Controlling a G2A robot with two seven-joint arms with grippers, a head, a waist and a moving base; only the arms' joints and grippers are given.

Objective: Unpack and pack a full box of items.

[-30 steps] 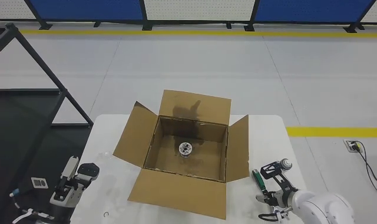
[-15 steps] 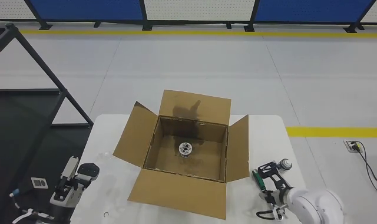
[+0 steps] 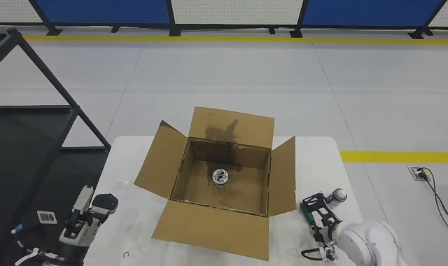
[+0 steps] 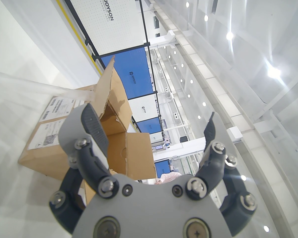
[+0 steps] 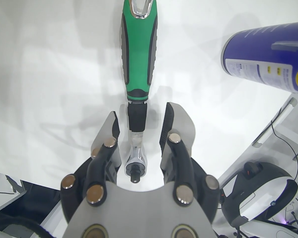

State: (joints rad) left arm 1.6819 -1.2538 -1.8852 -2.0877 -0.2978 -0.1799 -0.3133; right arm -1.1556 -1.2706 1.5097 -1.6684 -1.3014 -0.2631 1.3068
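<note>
lying flat on the white table (image 5: 52, 50), the green-handled ratchet (image 5: 138, 58) sits to the right of the open cardboard box (image 3: 217, 229), outside it, so it counts as unpacked. the right hand (image 5: 140, 122) hangs over its dark neck with the fingers apart, one on each side of the shaft and neither clearly touching it. that straddle lines the pads up across the narrow part, where a squeeze would likely bite better than on the fat grip. whether this is a release or the start of a pick i cannot tell. a blue spray can (image 5: 265, 58) stands upright near the tool, close enough that a sideways swing could knock it. inside the box one small round metal part (image 3: 220, 175) rests on the bottom, so unpacking looks nearly finished. the left hand (image 4: 150, 122) is low at the table's left side, fingers wide apart and holding nothing, aimed upward past the box, probably parked out of the way.
</note>
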